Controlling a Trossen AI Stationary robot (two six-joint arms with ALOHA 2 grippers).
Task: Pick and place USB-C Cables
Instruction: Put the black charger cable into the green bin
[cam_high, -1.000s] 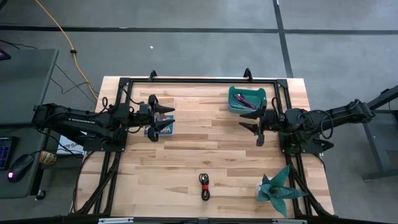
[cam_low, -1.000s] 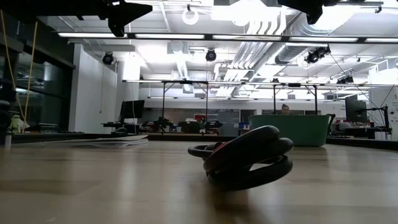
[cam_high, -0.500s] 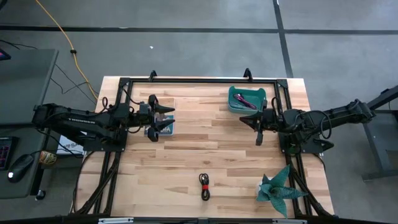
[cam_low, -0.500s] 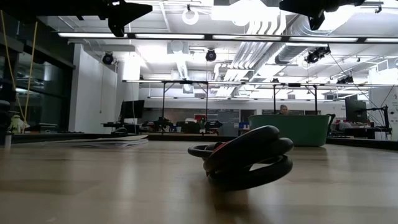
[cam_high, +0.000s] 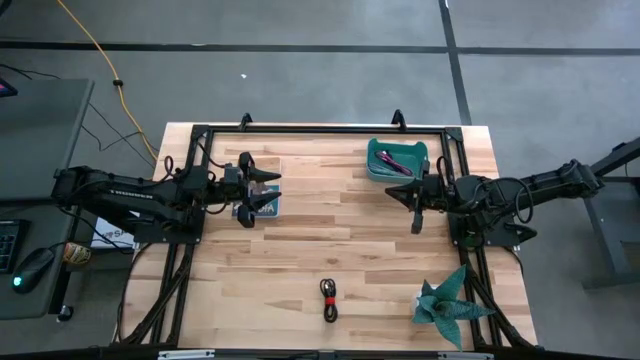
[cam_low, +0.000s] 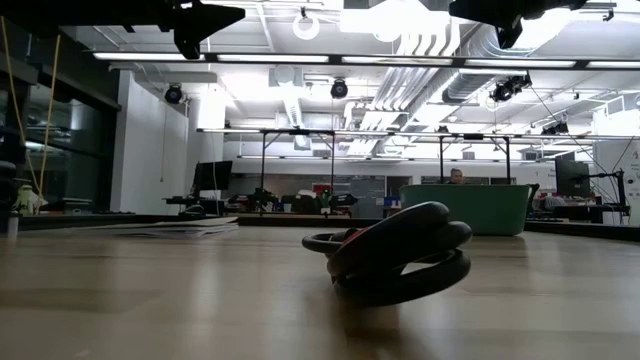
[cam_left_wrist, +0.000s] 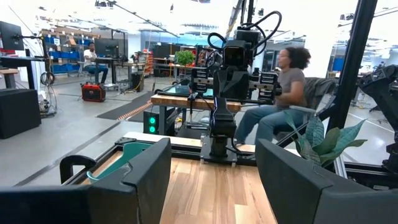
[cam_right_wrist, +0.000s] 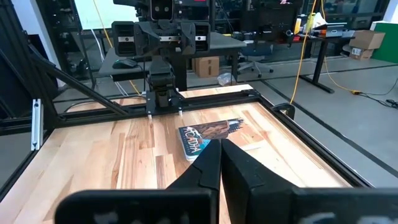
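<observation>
A red-and-black coiled USB-C cable lies flat on the wooden table near its front edge, and it fills the middle of the low view. A magenta-pink cable lies inside the teal bin at the far right. My right gripper hovers just in front of the bin, shut, with nothing between its fingers. My left gripper hangs open above a small printed card on the left side and holds nothing.
A teal paper plant stands at the near right corner. Black frame rails run along the table's far, left and right sides. Bare wood lies between the two arms and around the coiled cable. People sit in the room beyond the table.
My right gripper has shut on nothing while staying in place beside the bin. The left arm and the cables have kept still.
</observation>
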